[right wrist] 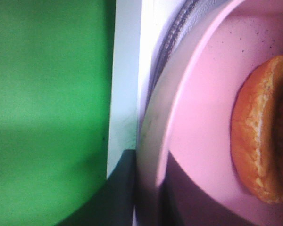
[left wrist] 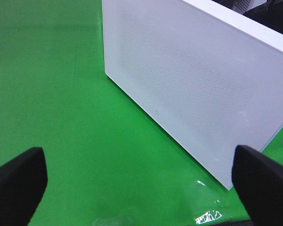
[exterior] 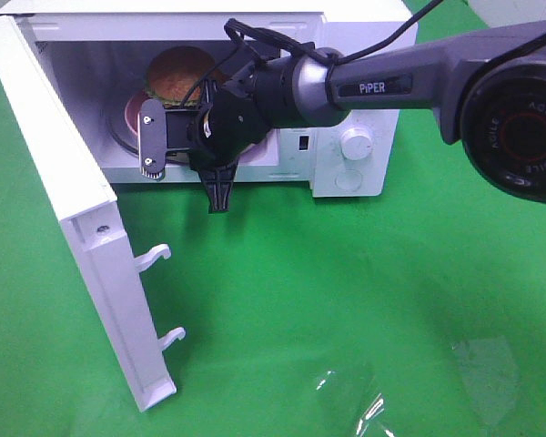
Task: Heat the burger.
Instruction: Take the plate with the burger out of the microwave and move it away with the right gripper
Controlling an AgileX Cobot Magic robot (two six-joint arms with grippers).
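Observation:
The burger [exterior: 177, 73], with a brown bun and a green lettuce edge, sits on a pink plate [exterior: 132, 114] inside the open white microwave [exterior: 364, 55]. My right gripper [exterior: 177, 155] reaches across to the front of the oven opening, at the plate's near rim. In the right wrist view the gripper [right wrist: 151, 188] has its two dark fingers close together on either side of the plate's [right wrist: 203, 94] rim, beside the burger [right wrist: 264, 136]. My left gripper [left wrist: 141, 188] is open and empty above the green mat, and it is out of the exterior view.
The microwave door [exterior: 64, 182] stands swung out to the left, with two latch hooks on its edge. Its outer face takes up the upper right part of the left wrist view [left wrist: 188, 84]. A round knob [exterior: 355, 144] is on the control panel. A green mat [exterior: 346, 319] covers the table.

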